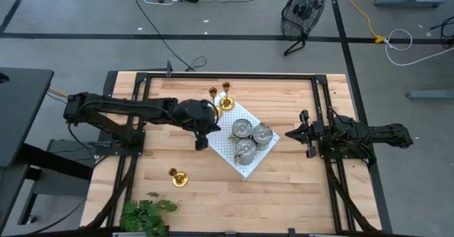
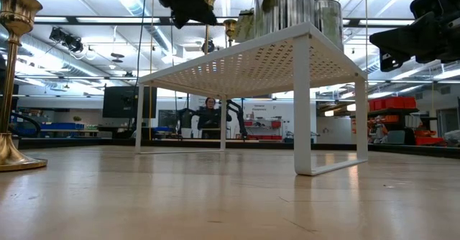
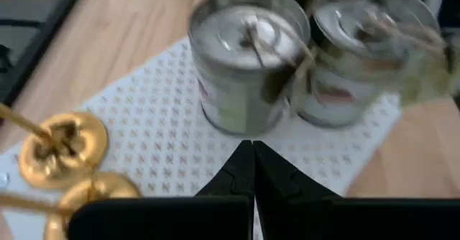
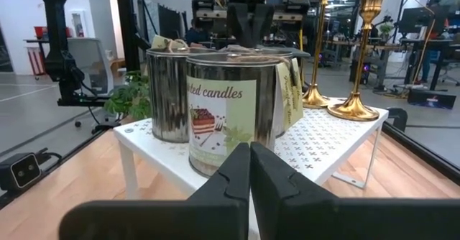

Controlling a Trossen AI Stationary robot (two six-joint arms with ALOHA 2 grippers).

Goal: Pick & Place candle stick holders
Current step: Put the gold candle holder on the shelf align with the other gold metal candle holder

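Three silver-grey candle tins (image 1: 250, 138) stand on a white perforated board (image 1: 225, 150), a low stand on legs (image 2: 302, 103). Two brass candle stick holders (image 1: 221, 98) stand on the board's far-left corner, and also show in the left wrist view (image 3: 61, 146) and the right wrist view (image 4: 356, 53). A third brass holder (image 1: 177, 178) stands on the table near the front left (image 2: 14, 75). My left gripper (image 1: 201, 142) is shut and empty above the board's left edge (image 3: 253, 161). My right gripper (image 1: 291, 133) is shut and empty to the right of the board, pointing at the tins (image 4: 230, 111).
A green leafy plant (image 1: 145, 214) lies at the table's near-left edge. A black frame (image 1: 234, 76) runs around the table's far and side edges. Bare wood lies between the board and the near edge.
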